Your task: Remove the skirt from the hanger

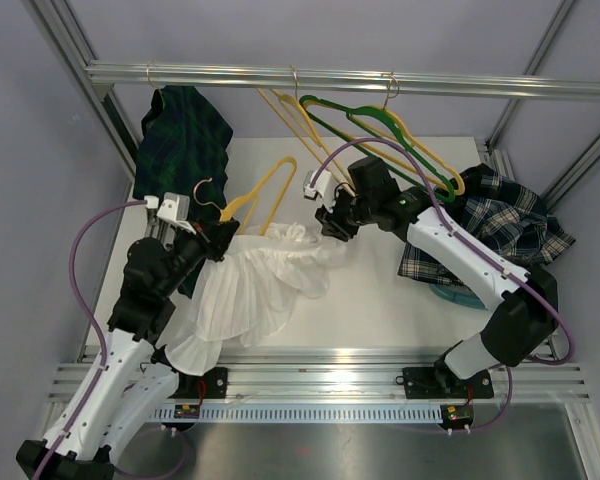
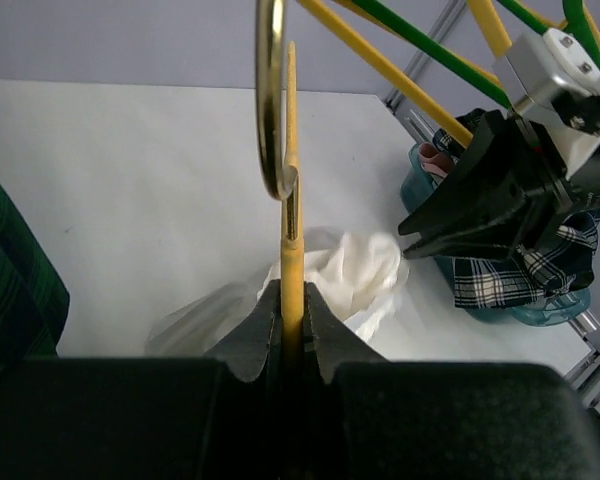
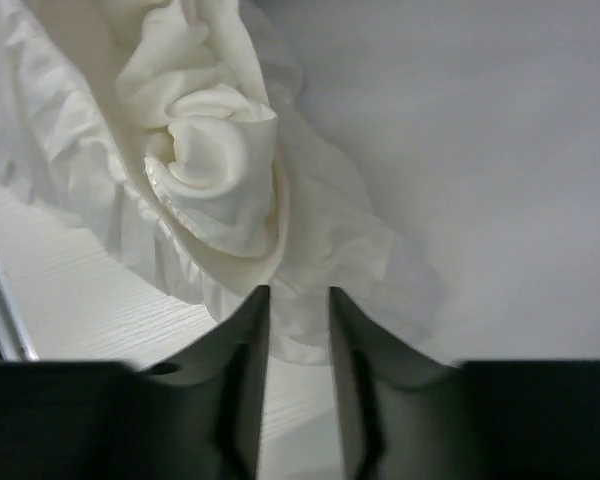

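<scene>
Now left pincer (image 2: 292,330) clamped on yellow hanger (image 2: 291,200), right pincer (image 3: 298,330) apart above white skirt (image 3: 220,170).

Dark green plaid garment (image 1: 180,140) hangs from the rail (image 1: 350,78), far left of the left fingers. A green hanger and two yellow hangers hang above the right fingers; checked plaid cloth (image 1: 500,225) lies in a teal basket (image 2: 540,310) just right of them.

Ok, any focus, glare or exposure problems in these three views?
Top external: evenly lit and sharp, mild sheen on the metal base plate. Left wrist: the thin yellow plastic hanger close to the lens looks soft. Right wrist: the crumpled white fabric skirt is bright, near overexposed, folds still readable; the dark fingers are blurred.
</scene>
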`<state>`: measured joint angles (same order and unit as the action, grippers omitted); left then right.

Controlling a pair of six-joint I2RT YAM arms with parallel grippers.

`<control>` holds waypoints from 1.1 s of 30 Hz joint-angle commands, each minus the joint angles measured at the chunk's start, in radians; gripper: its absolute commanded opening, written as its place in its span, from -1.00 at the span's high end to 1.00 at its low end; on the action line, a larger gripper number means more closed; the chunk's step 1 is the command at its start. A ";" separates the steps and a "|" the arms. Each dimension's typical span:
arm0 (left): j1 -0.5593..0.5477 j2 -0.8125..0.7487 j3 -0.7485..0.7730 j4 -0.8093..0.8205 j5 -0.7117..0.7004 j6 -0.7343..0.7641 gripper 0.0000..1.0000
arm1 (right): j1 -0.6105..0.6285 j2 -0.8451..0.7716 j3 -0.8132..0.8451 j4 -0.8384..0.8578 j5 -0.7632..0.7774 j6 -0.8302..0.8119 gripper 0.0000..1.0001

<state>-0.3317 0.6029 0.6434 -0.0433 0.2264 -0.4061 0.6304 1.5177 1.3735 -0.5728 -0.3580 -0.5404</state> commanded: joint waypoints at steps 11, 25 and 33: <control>0.008 0.058 0.081 0.046 0.154 0.259 1.00 | -0.018 -0.030 0.095 -0.341 -0.223 -0.285 -0.65; 0.006 0.089 0.150 -0.199 0.378 0.575 1.00 | -0.018 -0.134 -0.001 -0.665 -0.466 -0.789 -0.70; -0.010 0.162 0.176 -0.214 0.545 0.702 1.00 | -0.018 -0.185 0.067 -0.596 -0.382 -0.617 -0.65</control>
<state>-0.3321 0.7345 0.7536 -0.3092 0.6601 0.2111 0.6170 1.3624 1.3876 -1.2285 -0.7639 -1.2411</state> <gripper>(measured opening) 0.070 0.829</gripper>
